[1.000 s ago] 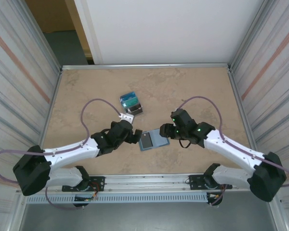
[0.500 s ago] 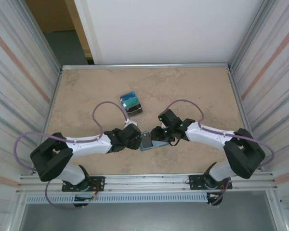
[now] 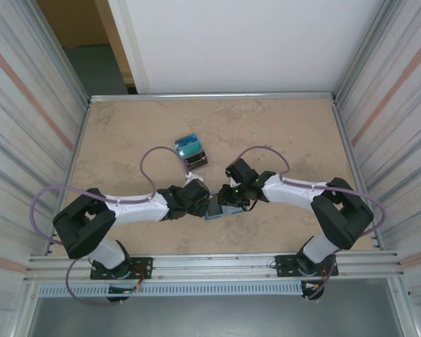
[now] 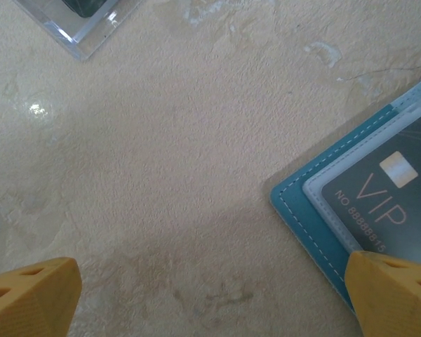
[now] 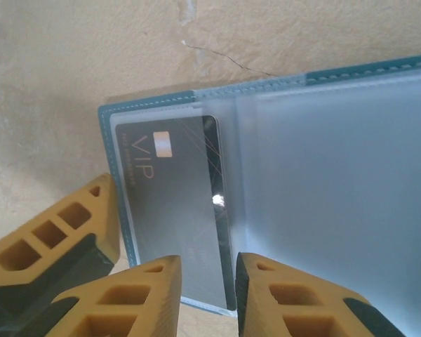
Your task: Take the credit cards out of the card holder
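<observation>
The card holder (image 5: 323, 182) lies open and flat on the surface (image 4: 161, 140), directly under the right fingers (image 5: 288, 302) and at the outer side of one of the left fingers (image 4: 35, 295). One credit card (image 5: 172, 203), dark grey with the letters VIP, sits in the pocket of the panel nearest to the left fingers. Its right long edge runs down into the gap between the right fingers.

The right fingers stand close together with only a narrow gap between them. This is probably because a thin card needs a small opening, placed exactly on the free edge. Whether they already touch the card cannot be told.

The left fingers are spread wide and hold nothing. One tip hangs over the bare surface and the other over the corner of the holder. This position seems chosen to press the holder down, so that it does not slide along when the card is drawn out; contact is not clear.

A clear case (image 4: 77, 28) lies well ahead of the left fingers, away from the work. The card is not yet out of its pocket.
</observation>
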{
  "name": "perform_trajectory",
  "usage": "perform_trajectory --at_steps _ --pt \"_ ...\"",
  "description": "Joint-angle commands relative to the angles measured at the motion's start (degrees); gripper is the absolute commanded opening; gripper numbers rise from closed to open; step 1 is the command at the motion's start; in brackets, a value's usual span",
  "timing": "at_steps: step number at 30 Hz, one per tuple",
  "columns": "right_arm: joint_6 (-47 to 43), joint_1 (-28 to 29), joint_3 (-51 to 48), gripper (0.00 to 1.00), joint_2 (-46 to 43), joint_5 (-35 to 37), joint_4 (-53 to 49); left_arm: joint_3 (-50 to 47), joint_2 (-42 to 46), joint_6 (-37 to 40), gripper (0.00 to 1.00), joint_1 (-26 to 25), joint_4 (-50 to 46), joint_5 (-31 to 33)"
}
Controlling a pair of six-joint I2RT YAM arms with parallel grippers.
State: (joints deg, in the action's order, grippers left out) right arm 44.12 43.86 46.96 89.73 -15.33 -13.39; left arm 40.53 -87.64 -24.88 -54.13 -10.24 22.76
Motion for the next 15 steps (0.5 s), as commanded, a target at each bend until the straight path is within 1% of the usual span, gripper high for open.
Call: perform_trajectory --at_steps 1,8,15 --pt "-1.27 -0.21 1.24 0.24 1.23 -1.78 1.33 1.44 -0.96 -0.3 0.97 -0.39 -0.23 2.04" --pt "-1.29 -1.48 0.72 0.22 3.02 -3.53 2.95 1.66 -1.56 -0.47 0.98 -0.38 -0.98 2.55" --pt "-1.17 -2.69 0.1 0.18 5.15 -5.37 4.59 1.91 -2.1 -0.3 0.99 -0.41 -1.81 3.03"
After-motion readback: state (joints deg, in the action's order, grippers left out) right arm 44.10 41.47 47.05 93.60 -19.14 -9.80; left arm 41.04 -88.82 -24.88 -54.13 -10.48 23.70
